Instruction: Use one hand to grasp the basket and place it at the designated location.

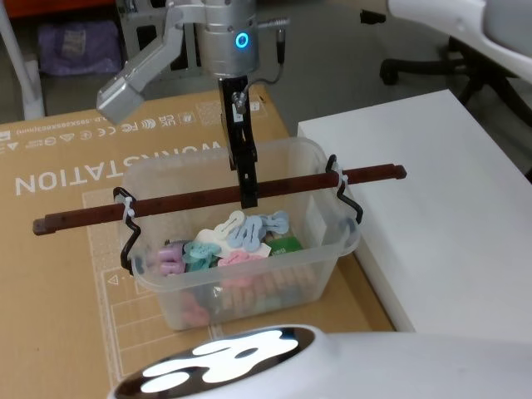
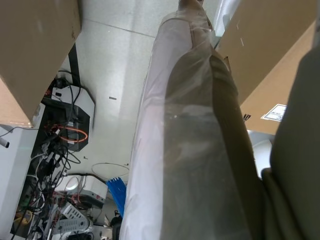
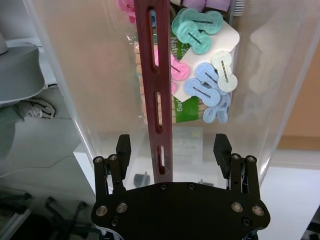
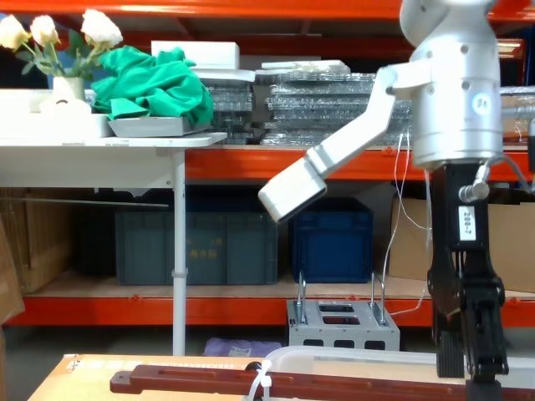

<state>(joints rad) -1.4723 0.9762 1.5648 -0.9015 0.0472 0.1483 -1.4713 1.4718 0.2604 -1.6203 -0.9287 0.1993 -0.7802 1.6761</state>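
Straddling the basket's (image 1: 326,273) bar handle (image 1: 166,204) mid-length, right pincer (image 3: 172,144) spread, pads (image 3: 123,145) seemingly clear of it.

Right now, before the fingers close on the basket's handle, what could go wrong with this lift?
1. The right gripper is open astride the bar handle, which sits nearer one of its fingers; closing may push the bar sideways.
2. One narrow grip on a long bar: the basket could tilt and spill the coloured clips.
3. The handle's end seems to overhang the white table and could knock it when moved.
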